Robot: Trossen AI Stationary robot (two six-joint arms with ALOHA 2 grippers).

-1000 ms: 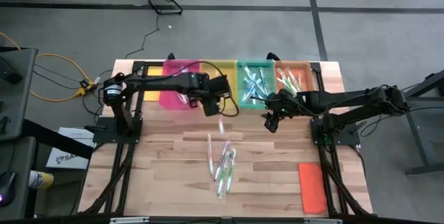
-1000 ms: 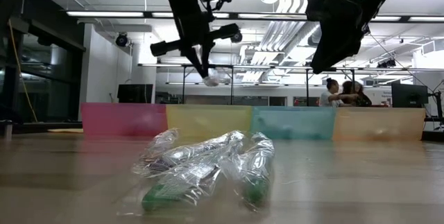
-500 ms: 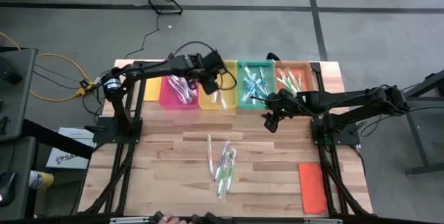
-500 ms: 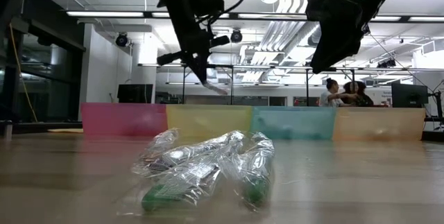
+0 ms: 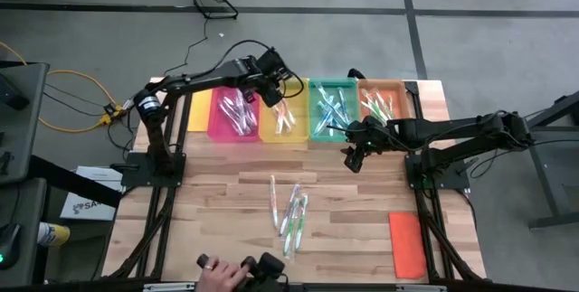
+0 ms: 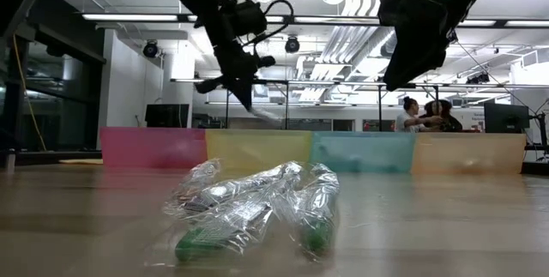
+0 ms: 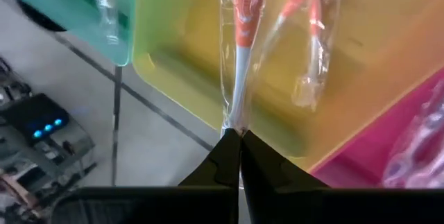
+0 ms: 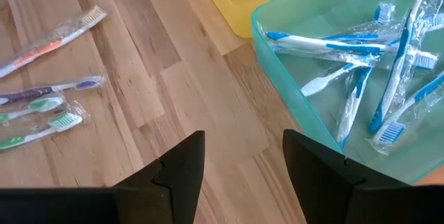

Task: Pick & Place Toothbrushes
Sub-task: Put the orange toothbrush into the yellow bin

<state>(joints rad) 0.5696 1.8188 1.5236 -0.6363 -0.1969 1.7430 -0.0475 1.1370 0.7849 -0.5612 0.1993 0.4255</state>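
Left pincer (image 7: 238,135) clamped on wrapped orange-and-white plastic toothbrush (image 7: 244,23), long axis dangling over yellow plastic tray (image 5: 288,122), upper centre. Right pincer (image 8: 243,156) open, idle.

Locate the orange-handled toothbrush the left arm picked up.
The wrapped orange toothbrush hangs from the shut left gripper above the yellow tray, second from the left in the tray row at the table's far edge, between the pink tray and green tray.
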